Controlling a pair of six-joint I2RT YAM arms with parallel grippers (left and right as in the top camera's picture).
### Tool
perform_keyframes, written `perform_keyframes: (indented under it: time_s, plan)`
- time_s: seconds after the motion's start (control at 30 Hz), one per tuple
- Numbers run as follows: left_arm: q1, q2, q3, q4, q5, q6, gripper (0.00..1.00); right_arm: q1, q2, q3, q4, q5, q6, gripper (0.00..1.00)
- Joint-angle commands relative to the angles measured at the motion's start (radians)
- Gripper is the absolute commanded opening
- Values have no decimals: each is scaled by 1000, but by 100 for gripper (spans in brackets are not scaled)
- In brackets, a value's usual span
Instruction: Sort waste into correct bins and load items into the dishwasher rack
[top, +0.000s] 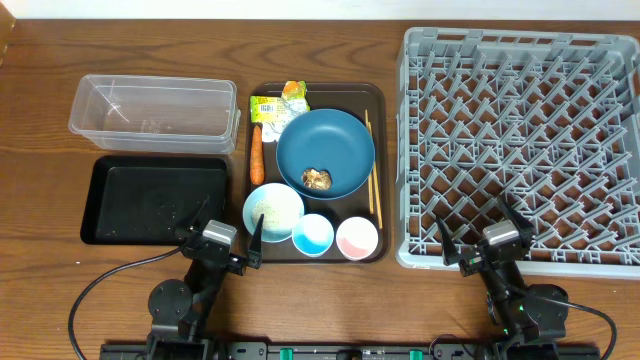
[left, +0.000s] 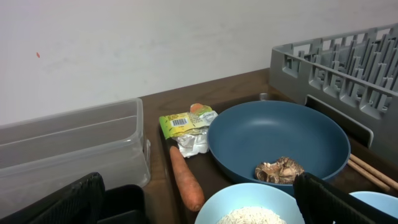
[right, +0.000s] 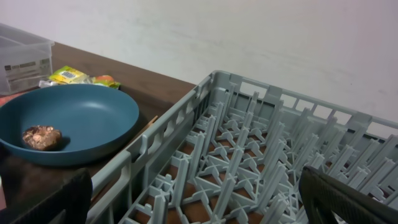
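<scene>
On the dark brown serving tray (top: 378, 100) sit the large dark blue bowl (top: 325, 152) with the brown food lump (top: 317, 179), the small light blue bowl (top: 272, 211) of rice (left: 252, 216), the light blue cup (top: 313, 234), the pink cup (top: 357, 238), the carrot (top: 256, 154), the yellow-green wrapper (top: 279, 103) and the chopsticks (top: 372, 170). The clear tub (top: 152, 107) and black tray (top: 152, 199) lie left. The grey rack (top: 525, 140) is right. My left gripper (top: 222, 243) is open and empty near the light blue bowl. My right gripper (top: 480, 243) is open and empty over the rack's front edge.
The wooden table (top: 40, 80) carries everything. A pale wall (left: 155, 37) stands behind the table. Cables (top: 100, 285) run along the front edge beside both arm bases.
</scene>
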Motion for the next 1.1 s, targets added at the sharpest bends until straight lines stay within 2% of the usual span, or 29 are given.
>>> perform_keyframes:
  time_s: [0.0,0.53,0.77,0.93,1.07]
  plan:
    - [-2,-1,-16,-37,16,6,98,-18,-1,-5,-1,11,-3,99]
    - [-2,-1,-16,-29,21,-5,98,-18,-1,-5,0,10,-3,99]
    - [-2,-1,-8,72,222,-67,98,-18,-1,-1,8,-66,3,99]
    - [-2,5,79,43,222,-184,98,-18,1,43,6,-79,176,99]
    - [-2,66,224,-100,219,-198,98,-18,36,135,-33,-70,218,99]
